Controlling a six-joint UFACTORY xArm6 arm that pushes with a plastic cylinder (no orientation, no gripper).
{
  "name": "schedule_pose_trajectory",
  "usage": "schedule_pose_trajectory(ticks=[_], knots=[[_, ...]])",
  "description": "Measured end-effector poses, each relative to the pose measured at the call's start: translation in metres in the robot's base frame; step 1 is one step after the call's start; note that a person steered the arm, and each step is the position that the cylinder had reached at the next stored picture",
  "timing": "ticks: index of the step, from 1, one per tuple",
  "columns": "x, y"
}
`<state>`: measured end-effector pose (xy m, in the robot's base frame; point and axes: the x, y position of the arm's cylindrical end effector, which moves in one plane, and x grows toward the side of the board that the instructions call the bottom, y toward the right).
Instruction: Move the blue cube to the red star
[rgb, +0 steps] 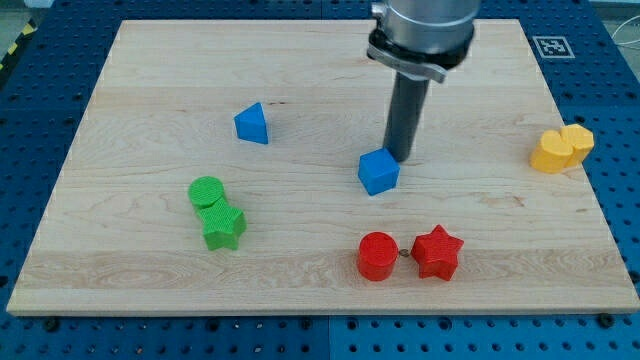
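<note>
The blue cube (378, 172) sits near the middle of the wooden board. My tip (400, 157) is just above and to the right of it, touching or nearly touching its upper right edge. The red star (436, 252) lies toward the view's bottom, below and to the right of the cube. A red cylinder (377, 256) stands close to the star's left.
A blue triangular block (252, 124) lies at the upper left. A green cylinder (207, 192) and a green star (223, 226) sit together at the left. Two yellow blocks (561, 148) rest at the board's right edge (590, 180).
</note>
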<state>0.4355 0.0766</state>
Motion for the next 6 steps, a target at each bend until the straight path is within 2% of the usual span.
schedule_pose_trajectory(ticks=[1,3,6], knots=[[-0.021,-0.028],[0.037,-0.038],[0.082,0.032]])
